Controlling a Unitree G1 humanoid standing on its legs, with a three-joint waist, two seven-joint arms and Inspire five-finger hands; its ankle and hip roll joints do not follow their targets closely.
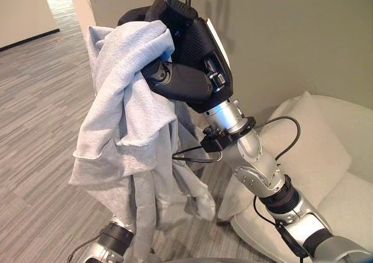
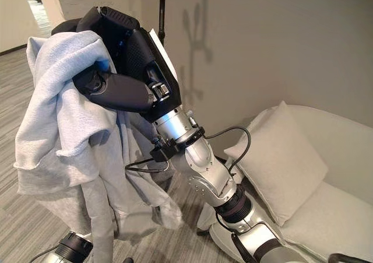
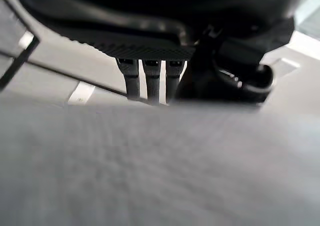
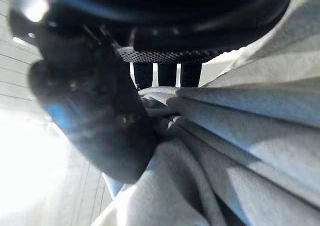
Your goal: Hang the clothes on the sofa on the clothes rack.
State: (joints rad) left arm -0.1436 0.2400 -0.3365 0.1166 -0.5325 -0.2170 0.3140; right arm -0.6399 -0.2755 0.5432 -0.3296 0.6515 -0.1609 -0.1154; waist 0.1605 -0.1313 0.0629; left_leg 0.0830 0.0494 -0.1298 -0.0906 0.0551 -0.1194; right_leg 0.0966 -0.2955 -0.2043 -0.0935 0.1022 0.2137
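Fingers of right hand (image 1: 192, 59) hidden in bunched grey garment (image 1: 125, 134).

The sweatshirt (image 1: 125, 117) is light heather grey. The right hand (image 1: 186, 70) is black. The sofa (image 2: 344, 158) and its cushion (image 2: 285, 164) are off-white. The floor (image 1: 41, 100) carries grey streaked stripes. The wall (image 2: 280, 41) is beige.

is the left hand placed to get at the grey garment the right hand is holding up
Probably yes. The left hand already sits right against grey cloth under the hanging grey garment, which the right hand grips high up, with nothing between them.
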